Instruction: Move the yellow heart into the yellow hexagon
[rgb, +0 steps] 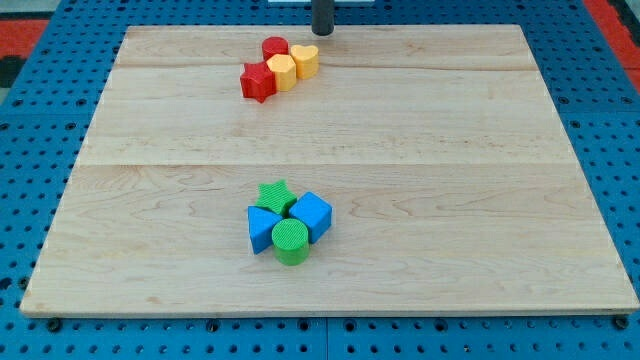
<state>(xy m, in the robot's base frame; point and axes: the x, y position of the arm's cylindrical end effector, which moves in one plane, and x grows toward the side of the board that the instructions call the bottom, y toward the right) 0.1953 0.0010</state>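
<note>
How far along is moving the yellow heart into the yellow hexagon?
It looks essentially done: the yellow heart sits pressed against the yellow hexagon in the cluster near the view's top, with the red star and a red block alongside. Nothing is in hand: my tip stands just above and right of the heart, apparently not touching. Left: at most backing the tip away.

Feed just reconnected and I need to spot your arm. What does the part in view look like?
Only my tip shows: the lower end of a straight, dark grey to black cylindrical rod, plain and smooth, entering from the view's top edge. No cables, markings or labels are visible on it. The rest of the arm is out of frame.
</note>
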